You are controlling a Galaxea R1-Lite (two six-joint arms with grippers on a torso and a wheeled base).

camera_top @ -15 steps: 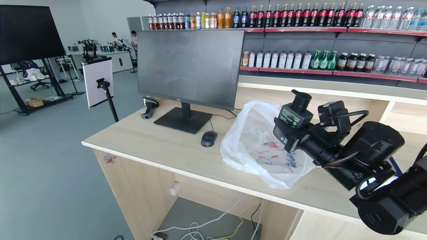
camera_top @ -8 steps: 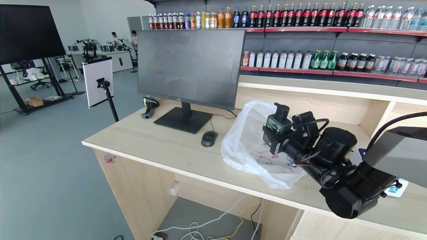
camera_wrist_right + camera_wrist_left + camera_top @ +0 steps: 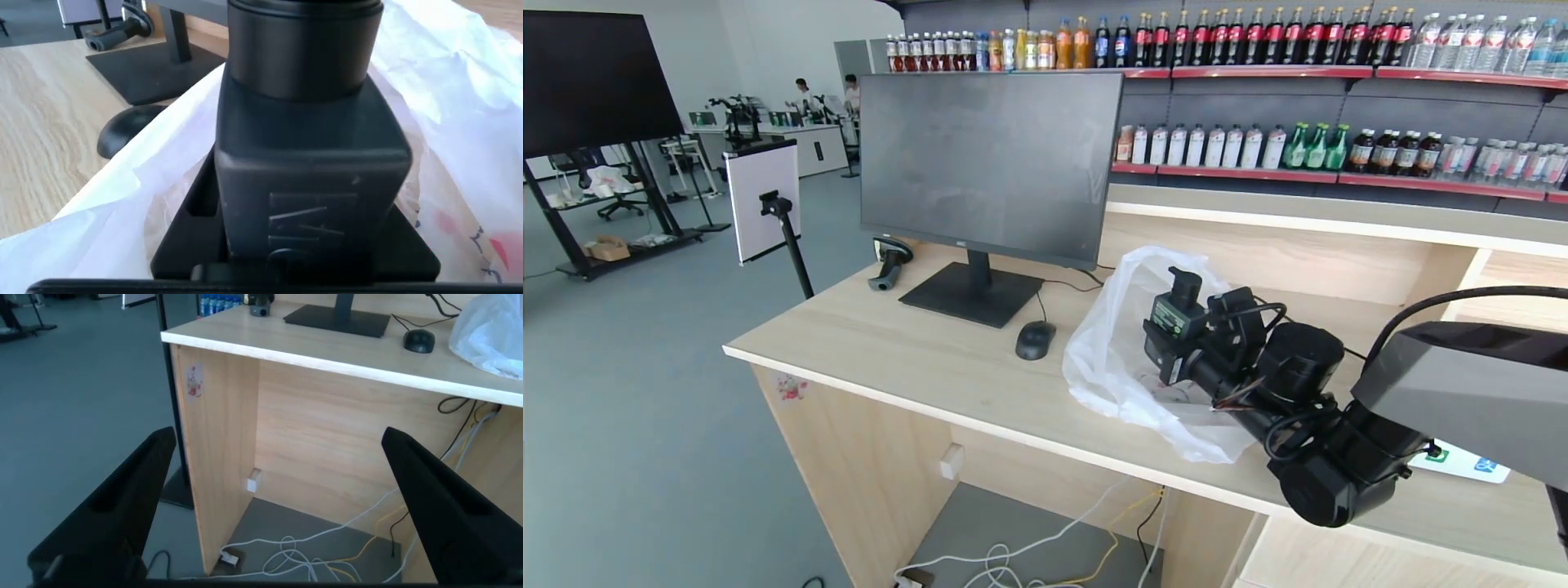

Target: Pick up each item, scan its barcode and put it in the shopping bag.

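Mouse (image 3: 1034,340) and monitor (image 3: 990,163) beside shopping bag (image 3: 1123,359); right hand (image 3: 1174,322) over it, holding a black item; left hand (image 3: 278,441) released.

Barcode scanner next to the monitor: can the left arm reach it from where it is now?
Probably not directly. The left gripper hangs open in front of the desk, facing its side panel, while the scanner lies on top. The arm must reach forward first.

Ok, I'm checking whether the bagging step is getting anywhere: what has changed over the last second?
The right arm has reached forward and to the robot's left, its tip now lower over the mouth of the white plastic bag. It is carrying a black item. The bag, mouse, monitor and scanner stayed put on the counter.
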